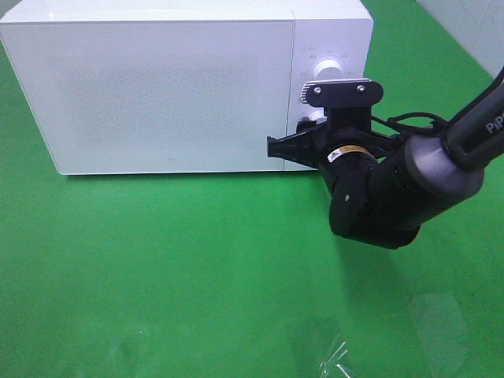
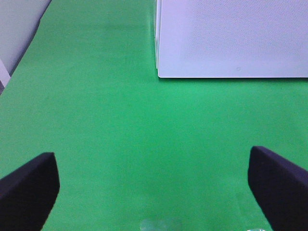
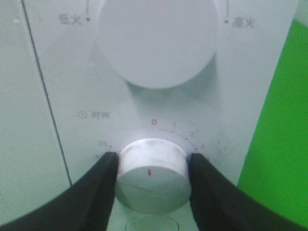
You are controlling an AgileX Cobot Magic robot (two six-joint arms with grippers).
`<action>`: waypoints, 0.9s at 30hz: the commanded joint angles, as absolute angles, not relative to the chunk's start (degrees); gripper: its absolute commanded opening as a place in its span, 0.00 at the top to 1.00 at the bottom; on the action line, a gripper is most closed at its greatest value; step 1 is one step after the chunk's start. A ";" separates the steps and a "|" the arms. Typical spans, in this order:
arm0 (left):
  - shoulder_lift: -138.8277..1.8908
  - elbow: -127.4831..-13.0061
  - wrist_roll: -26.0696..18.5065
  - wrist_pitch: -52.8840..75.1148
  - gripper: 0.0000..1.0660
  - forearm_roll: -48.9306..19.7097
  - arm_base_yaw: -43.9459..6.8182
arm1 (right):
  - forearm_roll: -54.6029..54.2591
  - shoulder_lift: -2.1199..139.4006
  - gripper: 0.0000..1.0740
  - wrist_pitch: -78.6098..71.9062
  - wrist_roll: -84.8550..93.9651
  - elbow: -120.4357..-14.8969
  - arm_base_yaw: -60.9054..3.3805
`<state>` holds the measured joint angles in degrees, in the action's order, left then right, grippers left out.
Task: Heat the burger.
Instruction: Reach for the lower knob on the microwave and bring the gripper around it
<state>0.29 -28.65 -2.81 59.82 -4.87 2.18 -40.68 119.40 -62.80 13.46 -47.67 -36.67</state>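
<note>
The burger could not be seen in any picture. The white microwave [image 1: 173, 87] stood on the green table [image 1: 157, 260] with its door shut, and the door was too cloudy to see through, so the burger was most likely inside, but that was only a guess. The right gripper [image 3: 151, 168] was right at the front of the microwave, on the side with the knobs. Its two black fingers [image 3: 96, 192] sat one on each side of the small round timer knob [image 3: 151, 180], and both looked to be touching it, so the gripper was about half shut around the knob. The big knob [image 3: 156, 41] above it was not touched. The timer knob stuck straight out at the gripper, like a little stub, so the wrist was lined up with it and would only need to twist. The small red mark [image 3: 150, 172] on the knob pointed up at the 0, so the timer looked not yet set. The left gripper [image 2: 154, 187] was wide open and held nothing. It hung over bare green table, well away from the knobs, so the right arm was much the nearer one for this job.
</note>
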 commanded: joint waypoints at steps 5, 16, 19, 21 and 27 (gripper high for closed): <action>1.55 -28.48 -2.75 59.64 0.05 -5.10 2.23 | -38.56 118.09 0.88 -67.21 15.18 -48.76 -36.21; 1.55 -28.48 -2.75 59.64 0.05 -5.10 2.23 | -38.10 118.09 1.00 -66.06 11.57 -48.76 -36.21; 1.55 -28.48 -2.75 59.64 0.05 -5.10 2.23 | -36.44 118.09 1.00 -66.06 0.63 -48.76 -36.21; 1.55 -28.48 -2.75 59.64 0.05 -5.10 2.23 | -35.64 118.09 1.00 -66.06 -3.21 -48.76 -36.21; 1.55 -28.48 -2.75 59.64 0.05 -5.10 2.23 | -28.07 118.09 1.00 -66.06 -25.61 -48.76 -36.21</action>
